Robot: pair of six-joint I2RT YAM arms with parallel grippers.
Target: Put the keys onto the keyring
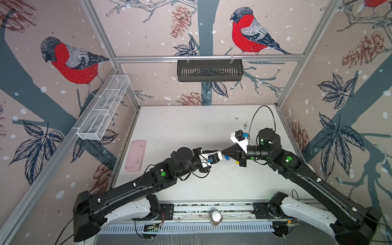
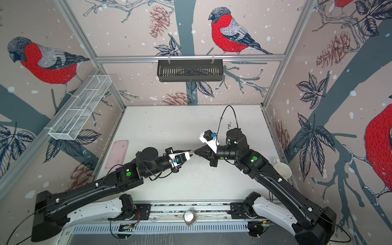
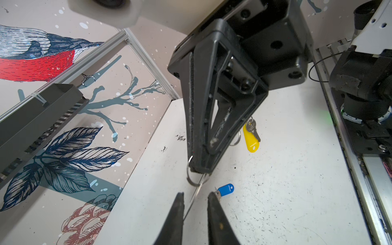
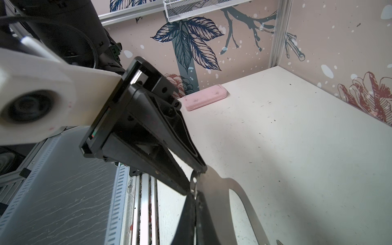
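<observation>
two keys (image 1: 226, 157) are seen on the table at four o'clock of the keyring (image 4: 212, 191), which is clamped by the right gripper (image 3: 198, 169), likely for threading; the left gripper (image 3: 196, 194) is parted slightly around its edge.

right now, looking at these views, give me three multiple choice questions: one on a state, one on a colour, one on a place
1. The right gripper is: A open, B shut on the keyring, C out of view.
2. The tray is: A green, B pink, C black.
3. The yellow-tagged key lies: A in the tray, B on the keyring, C on the table.
Answers: 1 B, it pinches the keyring's edge; 2 B, pale pink in both top views; 3 C, it rests on the white table.
</observation>
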